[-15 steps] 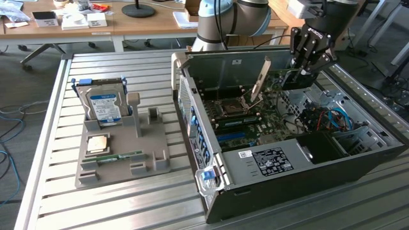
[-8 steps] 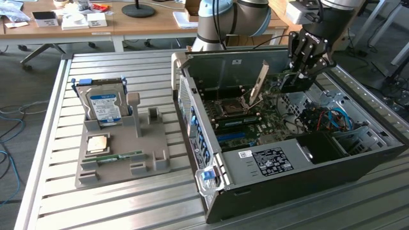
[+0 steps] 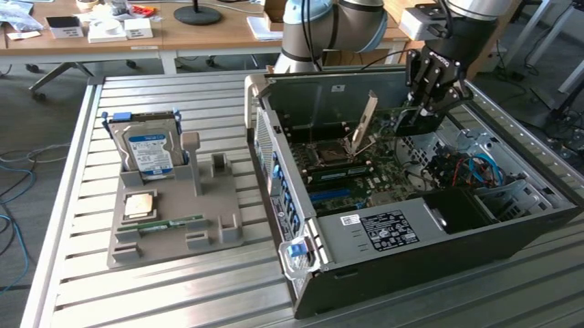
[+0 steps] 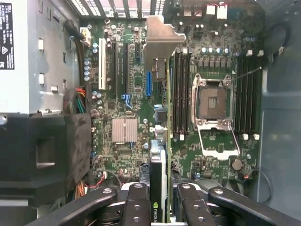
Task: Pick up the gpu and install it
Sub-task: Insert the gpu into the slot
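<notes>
The claw (image 4: pixel 160 202) grips the gpu (image 4: pixel 158 162) edge-on over the green motherboard (image 4: pixel 122 94). The card's silvery bracket (image 4: pixel 162 40) is at its far end, and the open CPU socket (image 4: pixel 211 101) lies alongside.

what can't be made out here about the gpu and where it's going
- Wrist view: the gpu is edge-on, so its face and contacts are hidden.
- Wrist view: the slot beneath is covered by the card and its bracket.
- Wrist view: the gripper is cut off by the picture's edge.
- Exterior view: the power supply label text is too small to read.
</notes>
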### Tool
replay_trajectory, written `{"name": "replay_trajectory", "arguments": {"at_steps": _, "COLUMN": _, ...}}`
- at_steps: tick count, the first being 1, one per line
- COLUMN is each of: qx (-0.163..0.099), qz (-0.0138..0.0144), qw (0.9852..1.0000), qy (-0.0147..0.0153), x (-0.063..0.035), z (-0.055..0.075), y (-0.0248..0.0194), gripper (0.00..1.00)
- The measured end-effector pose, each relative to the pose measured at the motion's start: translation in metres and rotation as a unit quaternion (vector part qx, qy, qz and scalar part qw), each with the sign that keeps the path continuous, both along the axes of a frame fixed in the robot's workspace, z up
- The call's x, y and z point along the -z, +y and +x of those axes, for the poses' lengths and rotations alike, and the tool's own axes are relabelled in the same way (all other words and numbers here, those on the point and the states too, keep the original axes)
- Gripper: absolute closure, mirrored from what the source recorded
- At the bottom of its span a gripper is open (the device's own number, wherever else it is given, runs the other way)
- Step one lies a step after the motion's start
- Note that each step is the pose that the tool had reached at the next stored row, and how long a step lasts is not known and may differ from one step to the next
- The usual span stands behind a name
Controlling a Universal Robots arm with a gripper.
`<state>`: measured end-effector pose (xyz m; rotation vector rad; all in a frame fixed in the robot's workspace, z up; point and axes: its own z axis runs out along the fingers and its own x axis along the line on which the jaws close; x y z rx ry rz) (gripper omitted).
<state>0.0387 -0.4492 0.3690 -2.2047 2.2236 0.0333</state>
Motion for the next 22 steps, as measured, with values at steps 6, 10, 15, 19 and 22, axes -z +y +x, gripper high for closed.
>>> {"name": "replay_trajectory", "arguments": {"at_steps": 6, "qx": 0.000, "qz": 0.0000, "qw": 1.0000, "qy": 0.0000, "x": 0.0055, "z": -0.010, "y": 0.0002, "gripper": 0.73}}
{"name": "replay_trajectory", "arguments": {"at_steps": 10, "qx": 0.000, "qz": 0.0000, "qw": 1.0000, "qy": 0.0000, "x": 0.0107, "z": -0.013, "y": 0.0002, "gripper": 0.73}}
{"name": "replay_trajectory", "arguments": {"at_steps": 15, "qx": 0.000, "qz": 0.0000, "qw": 1.0000, "qy": -0.0001, "x": 0.0194, "z": -0.018, "y": 0.0002, "gripper": 0.73}}
{"name": "replay_trajectory", "arguments": {"at_steps": 19, "qx": 0.000, "qz": 0.0000, "qw": 1.0000, "qy": -0.0001, "x": 0.0257, "z": -0.022, "y": 0.0002, "gripper": 0.73}}
{"name": "replay_trajectory", "arguments": {"at_steps": 22, "qx": 0.000, "qz": 0.0000, "qw": 1.0000, "qy": -0.0001, "x": 0.0300, "z": -0.025, "y": 0.0002, "gripper": 0.73}}
